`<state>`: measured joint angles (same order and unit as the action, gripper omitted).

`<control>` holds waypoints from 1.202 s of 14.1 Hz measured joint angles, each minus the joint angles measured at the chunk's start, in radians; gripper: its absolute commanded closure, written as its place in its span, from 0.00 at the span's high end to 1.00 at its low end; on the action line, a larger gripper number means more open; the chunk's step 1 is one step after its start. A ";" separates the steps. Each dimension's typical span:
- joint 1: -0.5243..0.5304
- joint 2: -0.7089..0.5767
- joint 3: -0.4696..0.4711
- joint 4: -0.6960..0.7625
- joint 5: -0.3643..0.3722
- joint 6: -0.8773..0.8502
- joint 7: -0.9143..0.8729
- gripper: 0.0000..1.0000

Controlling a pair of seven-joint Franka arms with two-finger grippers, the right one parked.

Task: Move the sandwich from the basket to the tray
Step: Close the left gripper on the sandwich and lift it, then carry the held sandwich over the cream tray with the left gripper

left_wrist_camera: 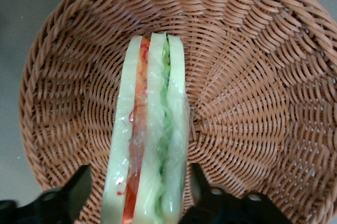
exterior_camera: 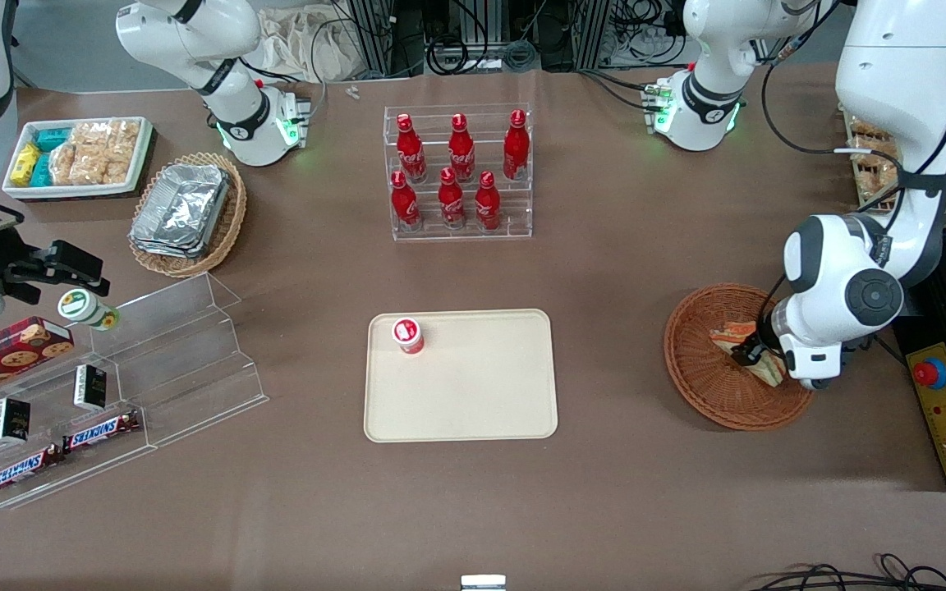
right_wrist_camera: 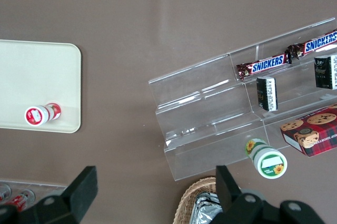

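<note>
Sandwich (left_wrist_camera: 150, 139) lay in the round wicker basket (left_wrist_camera: 253, 103), standing on edge with its bread faces turned toward the two fingers. You had the end effector (left_wrist_camera: 139, 190) down inside the basket, straddling the wide end of the wedge. Fingers (left_wrist_camera: 79, 184) were spread, one on each side of the sandwich, with a narrow gap showing on both sides; no pinch as yet, as far as the wrist view showed.

Long axis of the sandwich ran straight away from the end effector, tapering toward the basket's middle. Filling layers, orange and green, ran the same way, so a squeeze would press bread to bread. Judged: that is the right orientation for closing.

From the front, the end effector (exterior_camera: 756, 353) sat low over the basket (exterior_camera: 703, 361), at about the middle of it.

Room: the basket rim rose around the end effector, so you would likely need a straight lift before any sideways travel. The tray (exterior_camera: 473, 394) lay well apart from the end effector, toward the middle of the desk, with bare desk (exterior_camera: 613, 328) between. One small red-capped bottle (exterior_camera: 408, 335) lay on a tray corner; the rest of the tray was open for setting down.
</note>
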<state>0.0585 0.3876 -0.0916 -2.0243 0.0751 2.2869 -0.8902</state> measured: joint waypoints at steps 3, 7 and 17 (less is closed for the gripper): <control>0.000 0.000 0.000 0.013 0.002 0.004 -0.018 0.00; -0.001 -0.006 -0.009 0.044 0.006 -0.001 -0.070 0.00; -0.002 -0.066 -0.171 0.551 0.006 -0.558 -0.100 0.00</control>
<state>0.0561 0.3215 -0.2628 -1.4730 0.0810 1.7284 -0.9902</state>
